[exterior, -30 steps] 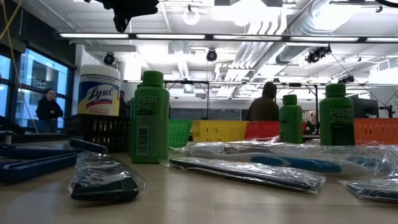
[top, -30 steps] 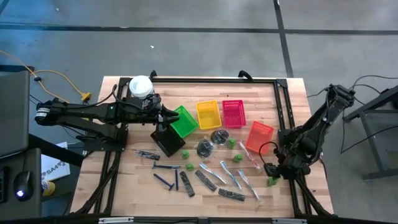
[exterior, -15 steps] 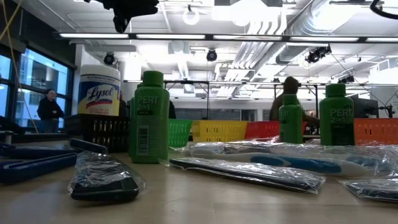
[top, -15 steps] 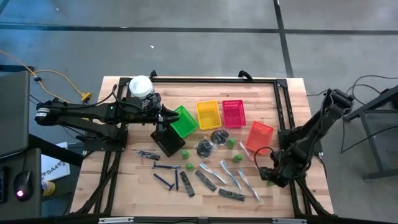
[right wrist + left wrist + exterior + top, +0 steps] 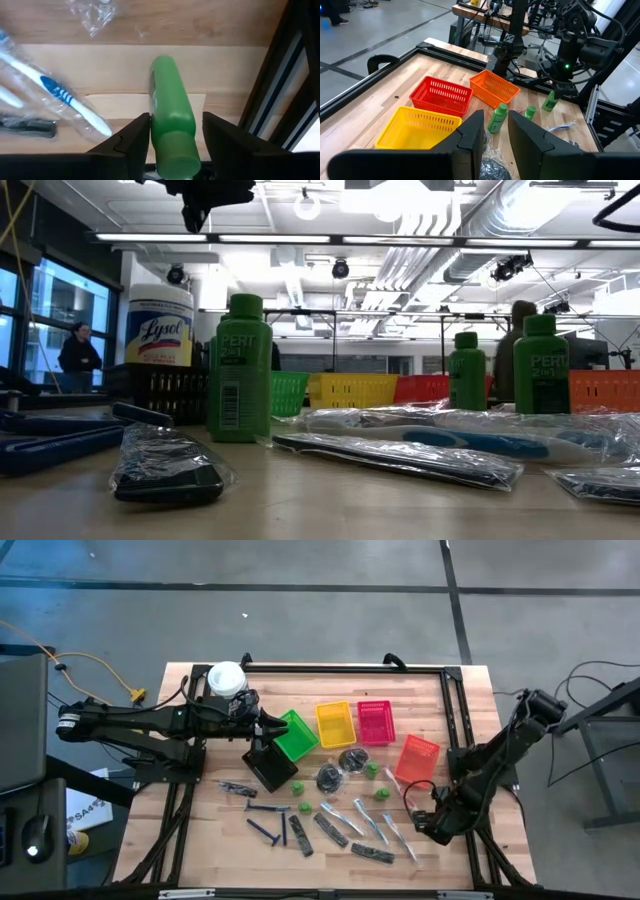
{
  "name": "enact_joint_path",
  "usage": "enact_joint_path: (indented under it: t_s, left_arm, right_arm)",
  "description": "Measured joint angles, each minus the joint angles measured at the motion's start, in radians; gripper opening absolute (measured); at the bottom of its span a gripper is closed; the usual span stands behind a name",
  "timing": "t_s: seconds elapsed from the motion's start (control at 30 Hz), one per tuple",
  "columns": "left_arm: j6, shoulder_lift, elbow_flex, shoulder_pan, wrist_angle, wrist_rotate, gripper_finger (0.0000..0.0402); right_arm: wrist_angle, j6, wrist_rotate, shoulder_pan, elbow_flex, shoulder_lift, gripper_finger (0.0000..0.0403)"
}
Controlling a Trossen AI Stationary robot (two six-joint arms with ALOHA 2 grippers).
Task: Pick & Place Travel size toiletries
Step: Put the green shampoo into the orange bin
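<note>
A stubby green bottle (image 5: 170,115) stands on the table near its right rail, also seen in the left wrist view (image 5: 550,100). My right gripper (image 5: 174,122) points steeply down over it, open, one finger on each side of the bottle; in the high view the gripper (image 5: 432,827) covers it. My left gripper (image 5: 495,125) waits above the table by the green basket (image 5: 297,733), open by a narrow gap with nothing in it. Other toiletries lie mid-table: toothbrush packets (image 5: 370,820), razors (image 5: 268,830), dark strips (image 5: 330,828), bagged round pieces (image 5: 340,768), more green bottles (image 5: 297,787). My right gripper comes from above with its fingers (image 5: 132,142) close against both sides of the bottle's upper part (image 5: 175,150). I cannot tell whether they touch it. The bottle stands on the table.
Yellow (image 5: 335,723), pink (image 5: 376,721), orange (image 5: 417,758) and black (image 5: 268,765) baskets sit at mid-table. A white Lysol tub (image 5: 227,678) stands far left. The black frame rail (image 5: 470,840) runs close beside my right gripper. A packed toothbrush (image 5: 65,95) lies near the bottle.
My right gripper has come down and shifted toward the table's near edge and slightly left, over the green bottle, which it now covers in the high view. The bottle has stayed in place.
</note>
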Motion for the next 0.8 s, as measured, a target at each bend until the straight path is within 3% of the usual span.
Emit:
enact_joint_path:
  t_s: [0.27,0.53,0.8]
  left_arm:
    - [0.000,0.000,0.000,0.000,0.000,0.000,0.0086]
    - [0.000,0.000,0.000,0.000,0.000,0.000,0.0086]
    - [0.003,0.000,0.000,0.000,0.000,0.000,0.0086]
  right_arm:
    - [0.005,0.000,0.019,-0.012,0.000,0.004,0.0155]
    - [0.027,0.000,-0.009,-0.012,0.000,0.004,0.0112]
    - [0.046,-0.006,-0.004,-0.012,0.000,0.003,0.0113]
